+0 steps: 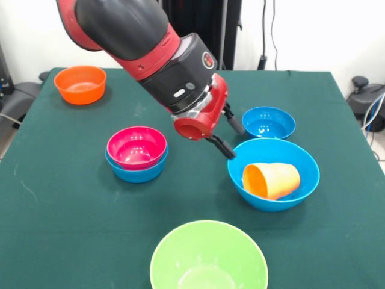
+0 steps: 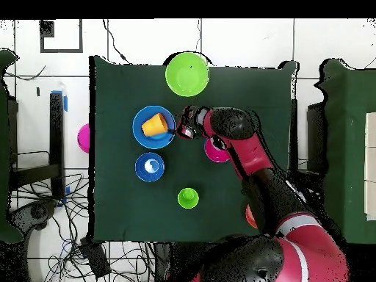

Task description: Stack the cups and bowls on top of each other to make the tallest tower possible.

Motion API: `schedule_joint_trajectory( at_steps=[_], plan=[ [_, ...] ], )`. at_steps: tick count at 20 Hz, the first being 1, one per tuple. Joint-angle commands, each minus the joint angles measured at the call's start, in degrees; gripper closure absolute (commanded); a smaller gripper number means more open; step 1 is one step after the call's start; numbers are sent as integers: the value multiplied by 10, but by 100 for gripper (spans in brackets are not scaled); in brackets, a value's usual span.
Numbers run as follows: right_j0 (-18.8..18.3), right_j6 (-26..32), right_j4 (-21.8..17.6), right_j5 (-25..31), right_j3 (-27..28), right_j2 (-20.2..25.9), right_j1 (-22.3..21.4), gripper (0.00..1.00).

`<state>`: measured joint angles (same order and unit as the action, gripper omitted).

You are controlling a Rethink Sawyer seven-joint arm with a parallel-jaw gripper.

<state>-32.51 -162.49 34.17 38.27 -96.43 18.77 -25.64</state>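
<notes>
**A:** What sits around your arm?

**B:** In the front view, a pink-red bowl (image 1: 136, 146) is nested in a small blue bowl (image 1: 137, 170), the only pile you have. A second small blue bowl (image 1: 268, 122) stands just behind the large blue bowl (image 1: 274, 174), the orange bowl (image 1: 80, 84) is off at a far corner, and the lime green bowl (image 1: 208, 256) sits at the near edge. From overhead, a light green cup (image 2: 188, 197) stands alone, well apart, and the arm covers part of the pink-red bowl.

**A:** And the claw?

**B:** Your gripper (image 1: 230, 139) has its two black fingers spread apart, holding nothing; the lower fingertip is at the rim of the large blue bowl. Inside that bowl the orange-yellow cup (image 1: 271, 180) lies on its side, mouth toward the gripper.

**A:** The surface?

**B:** A dark green cloth covers the table (image 1: 72, 205). A white tiled floor with loose cables (image 2: 51, 257) surrounds it.
</notes>
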Motion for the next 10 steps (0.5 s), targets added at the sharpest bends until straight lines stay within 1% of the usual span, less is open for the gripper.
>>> schedule_joint_trajectory(
  at_steps=[1,6,10],
  plan=[
    [-8,47,8,-79,-49,96,38,0],
    [-12,41,-6,-89,-36,103,52,0],
    [-7,45,-30,-79,-3,79,67,0]
  ],
)
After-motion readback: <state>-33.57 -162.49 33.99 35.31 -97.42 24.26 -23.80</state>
